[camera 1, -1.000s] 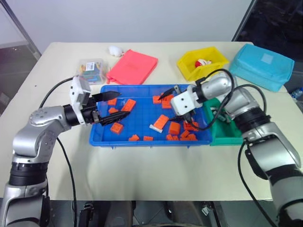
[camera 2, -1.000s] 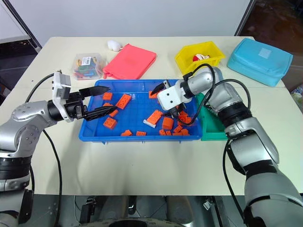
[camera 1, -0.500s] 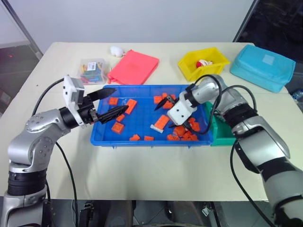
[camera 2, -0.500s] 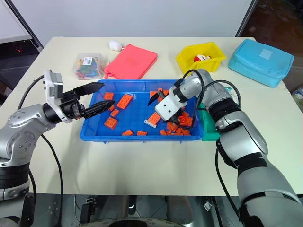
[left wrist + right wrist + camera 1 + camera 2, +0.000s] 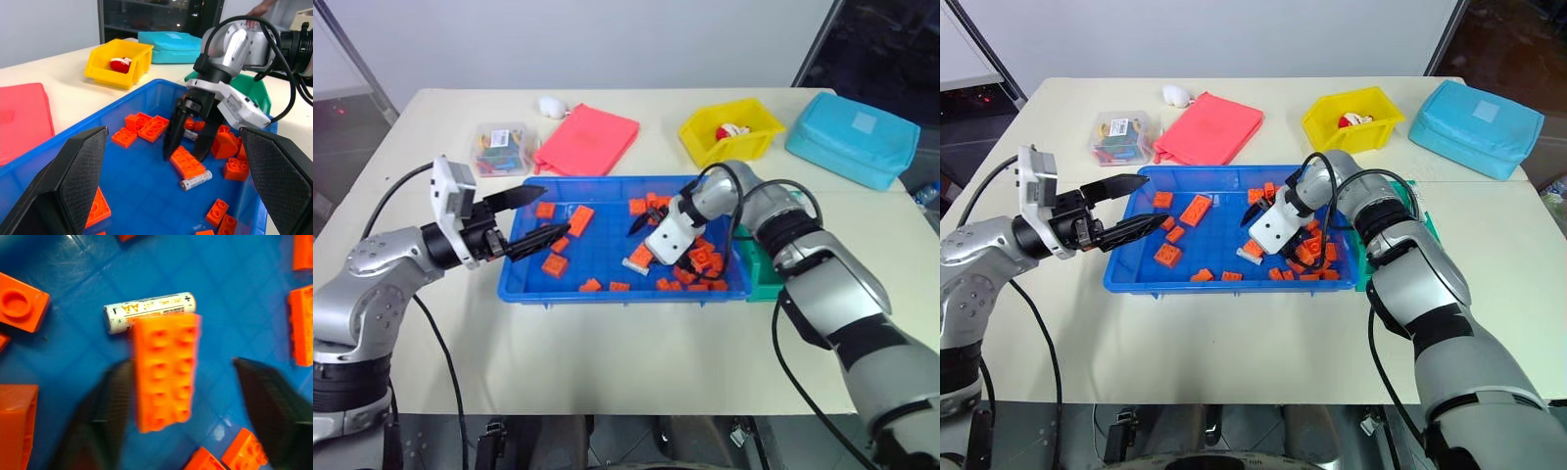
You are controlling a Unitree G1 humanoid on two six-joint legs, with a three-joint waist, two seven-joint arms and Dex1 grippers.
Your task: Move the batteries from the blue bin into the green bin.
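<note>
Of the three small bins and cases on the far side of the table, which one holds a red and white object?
The yellow bin, standing beyond the blue bin. The red and white object lies inside it; the pink pouch and light-blue zip case lie closed.

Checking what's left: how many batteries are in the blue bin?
1 visible: a battery in the blue bin, beside an orange brick under the right claw. Bricks may hide others.

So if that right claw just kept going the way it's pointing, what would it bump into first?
Most likely the long orange brick lying between the right gripper's black fingers, with a battery just beyond it on the blue bin's floor. Depth is hard to judge.
</note>
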